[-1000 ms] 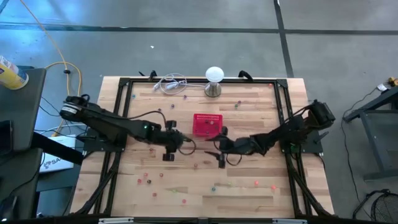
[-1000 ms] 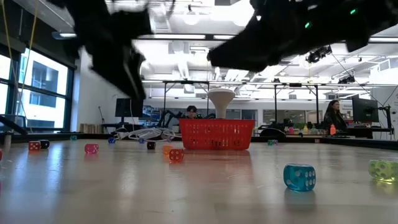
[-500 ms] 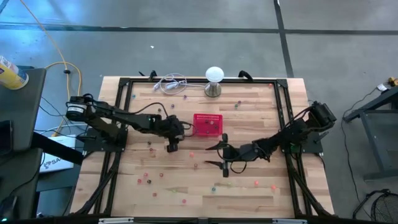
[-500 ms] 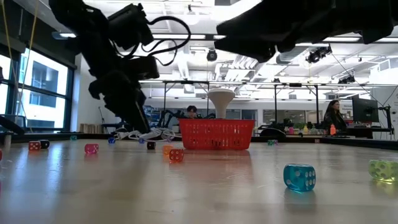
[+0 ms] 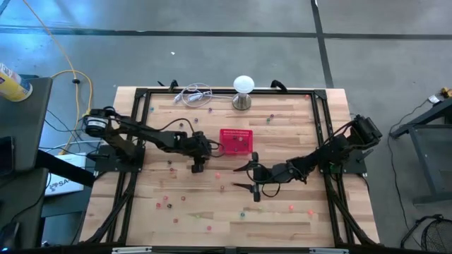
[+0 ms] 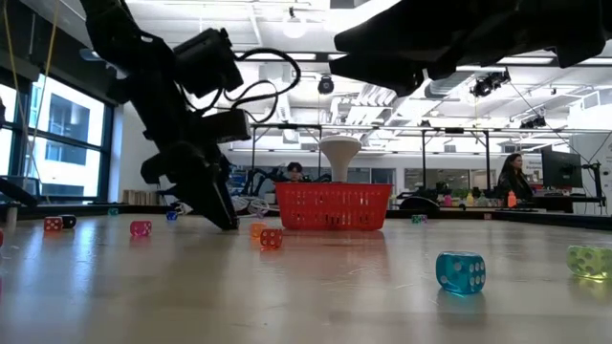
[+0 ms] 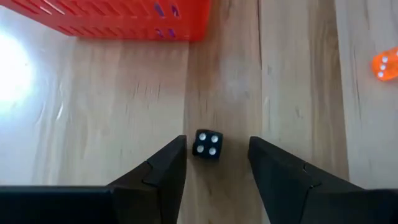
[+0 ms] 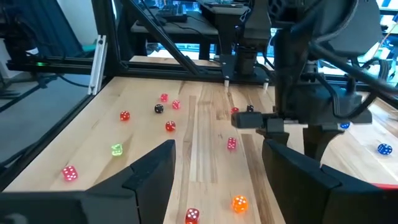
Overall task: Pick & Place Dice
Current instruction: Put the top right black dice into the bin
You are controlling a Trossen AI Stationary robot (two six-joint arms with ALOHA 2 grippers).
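Left end effector [image 7: 216,163] stood low at the counter [image 5: 282,134], just beside the basket [image 5: 235,141], fingers spread, with a black die [image 7: 207,144] lying loose between them, ungrasped. Right end effector [image 5: 244,176] hung above the counter near the basket, its fingers also spread and holding nothing. Other dice [image 8: 170,126] lay scattered across the counter well apart from the basket; an orange die [image 7: 385,64] lay near it.

The basket [image 5: 235,141] sits mid-table [image 5: 282,219], with the lamp [image 5: 243,92] behind it at the far edge. Dice [image 5: 168,205] scatter mostly toward the near edge; one die [image 7: 207,144] lies between the left gripper's [image 7: 214,165] fingers, just beside the basket's left corner.
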